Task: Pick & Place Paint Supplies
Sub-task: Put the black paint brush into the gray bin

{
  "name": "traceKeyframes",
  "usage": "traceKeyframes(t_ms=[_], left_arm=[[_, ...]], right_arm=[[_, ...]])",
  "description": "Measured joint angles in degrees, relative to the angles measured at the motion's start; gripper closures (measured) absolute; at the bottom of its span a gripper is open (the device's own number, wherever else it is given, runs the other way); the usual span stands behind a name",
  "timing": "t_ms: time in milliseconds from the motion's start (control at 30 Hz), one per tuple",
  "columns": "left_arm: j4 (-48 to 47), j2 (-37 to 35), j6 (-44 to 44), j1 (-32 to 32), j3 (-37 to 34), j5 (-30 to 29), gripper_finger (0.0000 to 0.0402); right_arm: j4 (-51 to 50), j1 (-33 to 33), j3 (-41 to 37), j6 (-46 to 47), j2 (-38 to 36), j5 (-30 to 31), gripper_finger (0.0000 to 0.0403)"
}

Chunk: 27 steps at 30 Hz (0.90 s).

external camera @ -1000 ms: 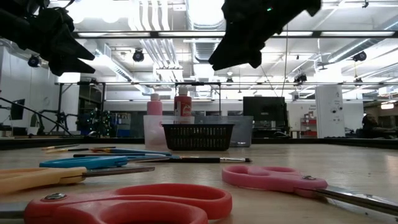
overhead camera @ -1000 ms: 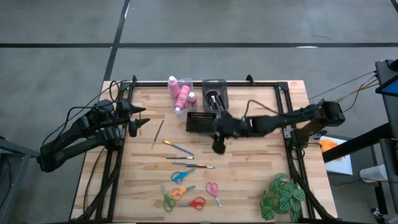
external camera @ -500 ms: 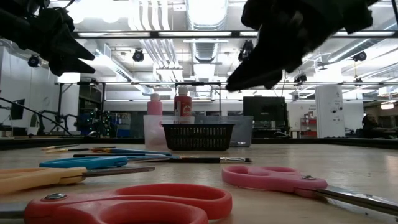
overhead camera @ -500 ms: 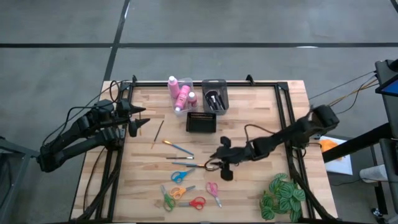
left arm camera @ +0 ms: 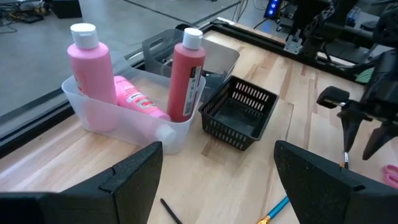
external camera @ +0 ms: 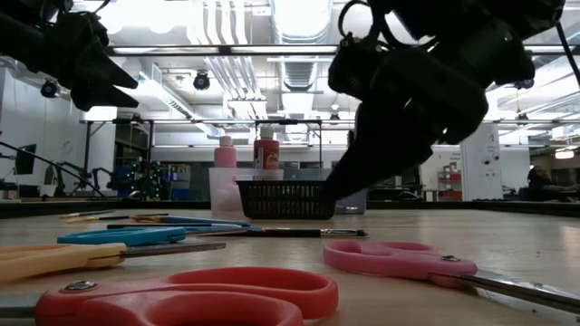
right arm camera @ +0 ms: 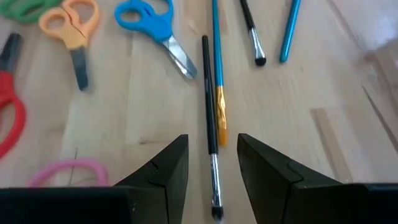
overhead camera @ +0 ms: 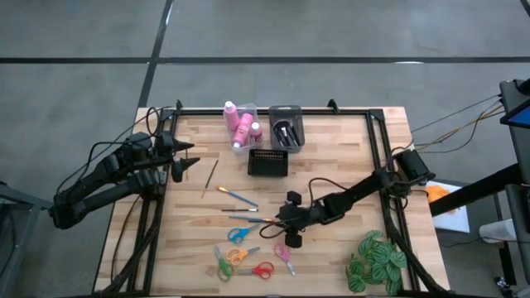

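My right gripper [right arm camera: 212, 180] is open and low over the table's middle [overhead camera: 281, 225]. Its fingers stand on either side of the bristle end of a black paintbrush [right arm camera: 210, 124] and touch nothing. A blue brush [right arm camera: 217, 56] lies beside the black one, and more brushes [overhead camera: 238, 197] lie flat on the wood. Blue [right arm camera: 149, 22], orange [right arm camera: 68, 18], red [overhead camera: 261, 269], pink [overhead camera: 284, 255] and green [overhead camera: 224, 266] scissors lie toward the near edge. Pink bottles [left arm camera: 186, 74] stand and lie in a clear bin [overhead camera: 240, 124]. My left gripper [left arm camera: 217, 186] waits open at the table's left [overhead camera: 184, 161].
A black mesh basket [overhead camera: 267, 162] and a grey bin [overhead camera: 286, 128] stand at the far middle beside the clear bin. A green leafy plant [overhead camera: 377, 261] sits at the near right corner. A black frame [overhead camera: 377, 157] runs along the table's sides.
My right gripper has swung from above the black basket toward the table's near edge and come down, tipping further downward, until it hangs low over the brushes. Nothing on the table has moved.
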Motion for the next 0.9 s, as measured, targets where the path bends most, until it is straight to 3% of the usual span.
traceKeyframes(t_ms=[900], left_arm=[[-0.1,0.0,-0.2,0.0,0.0,0.0,0.0091]], right_arm=[[-1.9,0.0,0.0,-0.3,4.0,0.7,0.0267]])
